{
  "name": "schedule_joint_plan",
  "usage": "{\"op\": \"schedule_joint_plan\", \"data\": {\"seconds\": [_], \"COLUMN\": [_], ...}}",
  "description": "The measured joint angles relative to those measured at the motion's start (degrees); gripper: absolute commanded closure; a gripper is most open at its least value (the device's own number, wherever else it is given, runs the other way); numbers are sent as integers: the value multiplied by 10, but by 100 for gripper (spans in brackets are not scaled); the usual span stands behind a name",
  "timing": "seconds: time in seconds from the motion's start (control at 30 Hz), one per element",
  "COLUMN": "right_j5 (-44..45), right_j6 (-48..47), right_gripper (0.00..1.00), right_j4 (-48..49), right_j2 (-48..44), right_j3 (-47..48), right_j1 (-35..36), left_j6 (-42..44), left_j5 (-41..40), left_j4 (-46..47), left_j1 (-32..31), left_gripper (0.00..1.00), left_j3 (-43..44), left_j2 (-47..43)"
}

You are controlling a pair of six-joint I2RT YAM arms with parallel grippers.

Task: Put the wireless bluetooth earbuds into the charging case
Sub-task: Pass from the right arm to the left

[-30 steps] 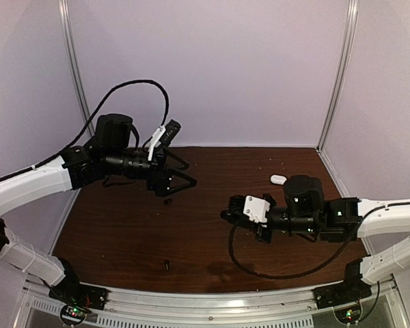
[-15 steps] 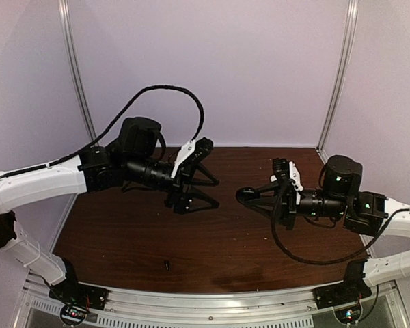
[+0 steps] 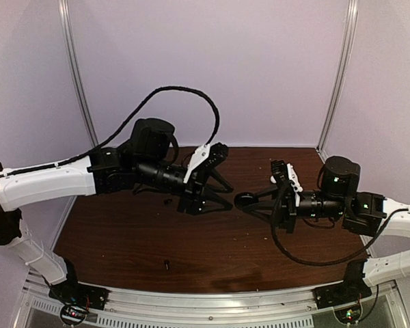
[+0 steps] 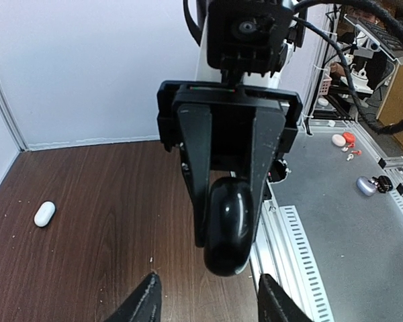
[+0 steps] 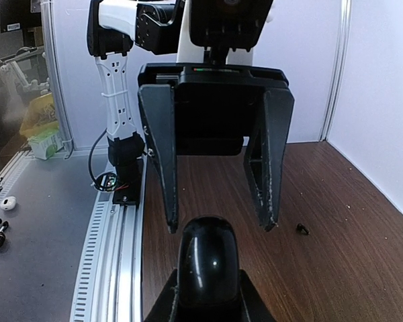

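Note:
The charging case (image 4: pixel 44 213), a small white oval, lies shut on the brown table (image 3: pixel 212 246) and shows fully only in the left wrist view, far from both grippers. No earbuds are in view. My right gripper (image 3: pixel 249 201) (image 5: pixel 208 298) is shut on a glossy black puck (image 3: pixel 244 200) (image 5: pixel 208 258) (image 4: pixel 228 225), held above the table and pointing left. My left gripper (image 3: pixel 225 197) (image 4: pixel 208 302) faces it, open. The puck's free end is level with the left fingertips (image 5: pixel 169 225), with a gap on each side.
Small black bits lie on the table (image 3: pixel 166 264) (image 3: pixel 167 202) (image 5: pixel 301 229). Purple walls with metal posts close in the back and sides. The aluminium rail (image 3: pixel 212 304) runs along the near edge. A black cable (image 3: pixel 307 258) loops under the right arm.
The left arm swung right towards the middle and its jaws narrowed. The right gripper lifted, turned to face left with the black puck, then edged closer to the left gripper.

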Motion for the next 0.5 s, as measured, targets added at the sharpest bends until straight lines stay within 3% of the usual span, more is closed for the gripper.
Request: {"op": "schedule_joint_plan", "data": {"seconds": [0.5], "right_j5": [3], "right_j6": [12], "right_gripper": [97], "right_j4": [6], "right_j2": [0], "right_j3": [-4], "right_j1": [0], "left_j6": [1], "left_j5": [-6], "left_j4": [7], "left_j1": [-19], "left_gripper": [71], "left_j3": [30], "left_j2": [23]}}
